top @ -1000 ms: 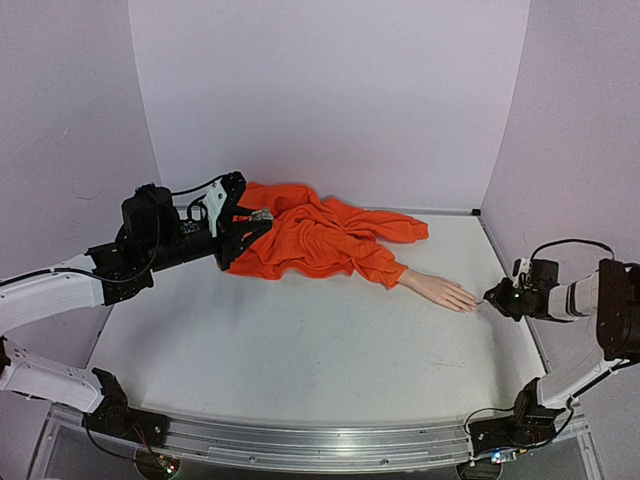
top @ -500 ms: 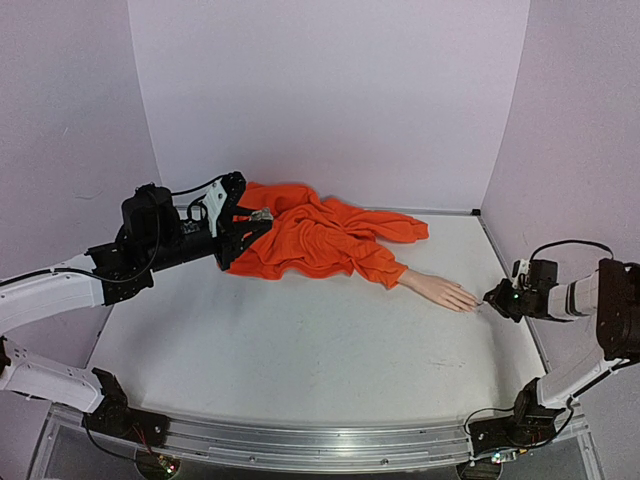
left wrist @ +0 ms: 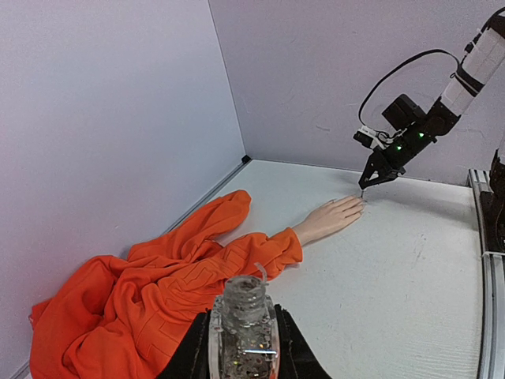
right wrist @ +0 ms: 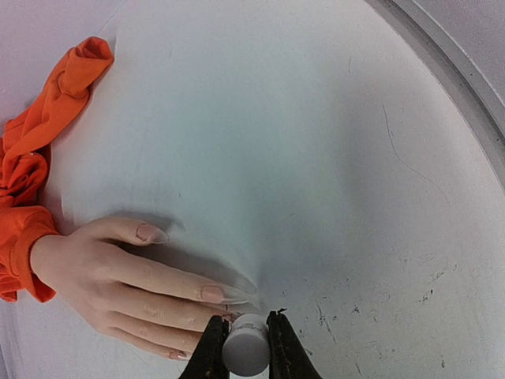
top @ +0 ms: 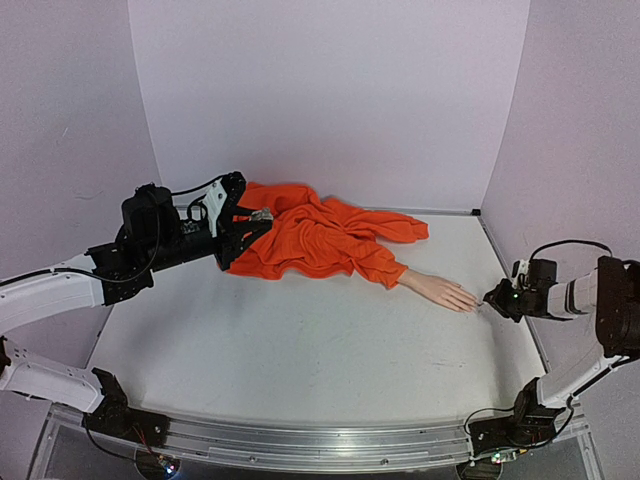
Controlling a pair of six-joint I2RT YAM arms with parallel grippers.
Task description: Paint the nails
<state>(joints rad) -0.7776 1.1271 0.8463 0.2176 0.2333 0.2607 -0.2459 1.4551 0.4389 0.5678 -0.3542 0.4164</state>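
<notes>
Resting on a scuffed white table (top: 300, 360) (lilac walls (top: 330, 100) around), the nails (right wrist: 215, 294) lie beside the right gripper (top: 487, 300) pinching a white cap (right wrist: 246, 353); the left gripper (left wrist: 243, 359) clamps a bottle (left wrist: 243, 304).

Pale lilac walls (top: 330, 100) rise behind and beside the right gripper (top: 487, 299); beneath it lies a scuffed white tabletop (top: 300, 340), evenly lit.

Mannequin hand (top: 440, 291) lying flat on table (top: 300, 340) — garment (top: 320, 240) trailing behind its wrist, right gripper (top: 488, 299) sitting just off its nails (right wrist: 211, 294).
</notes>
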